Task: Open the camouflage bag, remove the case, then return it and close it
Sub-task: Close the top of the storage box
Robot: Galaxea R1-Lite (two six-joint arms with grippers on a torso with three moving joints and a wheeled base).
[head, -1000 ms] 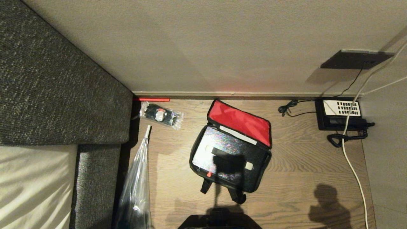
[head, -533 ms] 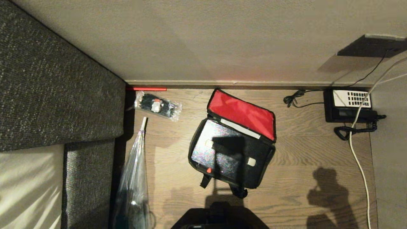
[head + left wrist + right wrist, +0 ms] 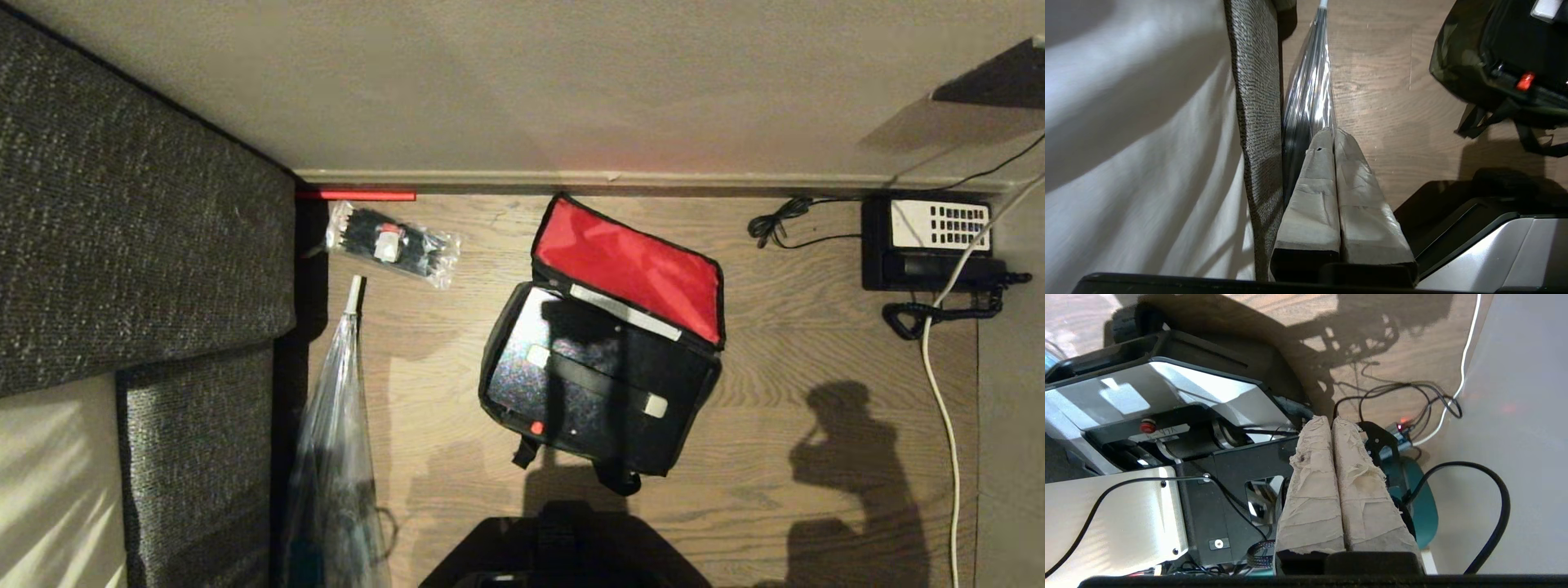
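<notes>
Inside the open, red-lined camouflage bag point(image 3: 686, 441) lies the glossy case point(image 3: 571, 384), partly shadowed; both tape-wrapped pincers, left pincer point(image 3: 1333, 132) and right pincer point(image 3: 1331, 419), are closed, empty.

**Materials and surface finishes in the scene**

The floor point(image 3: 759, 343) is matt, grained wood. The camouflage bag point(image 3: 600, 371) is soft cloth with a bright red fabric lining; the case point(image 3: 571, 376) inside it is glossy black with a speckled sheen. The sofa point(image 3: 139, 220) shows coarse woven grey upholstery. A clear packet point(image 3: 392, 245) and a long wrapper point(image 3: 339, 457) are shiny transparent plastic. Both grippers' fingers point(image 3: 1327, 196) point(image 3: 1331, 486) wear rough, frayed pale tape.
</notes>
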